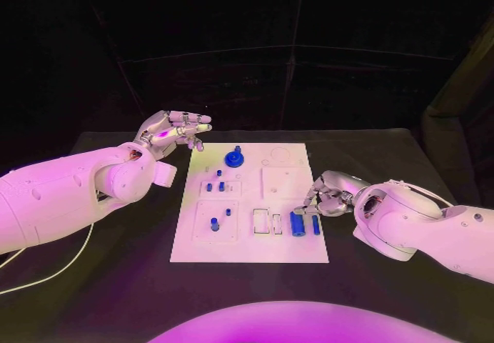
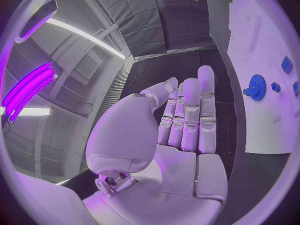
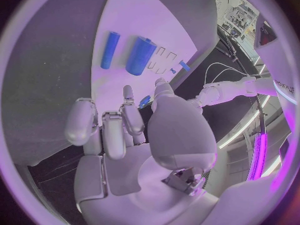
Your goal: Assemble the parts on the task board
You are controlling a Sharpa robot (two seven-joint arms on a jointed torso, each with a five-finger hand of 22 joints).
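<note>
The black table (image 1: 123,286) is seen from above, with the white task board (image 1: 263,246) laid at its centre as an upright rectangle. The two white arms are seen entering from opposite sides, the left arm (image 1: 62,193) from nine o'clock and the right arm (image 1: 432,229) from four o'clock.

The left hand (image 1: 173,131) is raised beyond the board's corner at eleven o'clock, off the white plate; in the left wrist view its fingers (image 2: 190,115) are shown straight, side by side and closed on nothing, the palm being bare. The right hand (image 1: 328,194) is placed at the board's edge at three o'clock, its fingers loosely curled and parted, with nothing held; in the right wrist view the fingertips (image 3: 128,92) are seen just short of the two cylinders.

On the board, the blue gear (image 1: 235,158) is seated near twelve o'clock, slightly toward eleven. The thick blue cylinder (image 1: 296,224) is laid flat near four o'clock, and the thin blue cylinder (image 1: 315,225) is laid just beside it, nearer the board's edge, the two parallel and apart. Small blue pegs (image 1: 214,187) are grouped at about ten o'clock of the board's centre, and further small blue pieces (image 1: 215,224) are set in a recessed panel near seven o'clock. Two empty rectangular slots (image 1: 260,221) are found between that panel and the cylinders.
</note>
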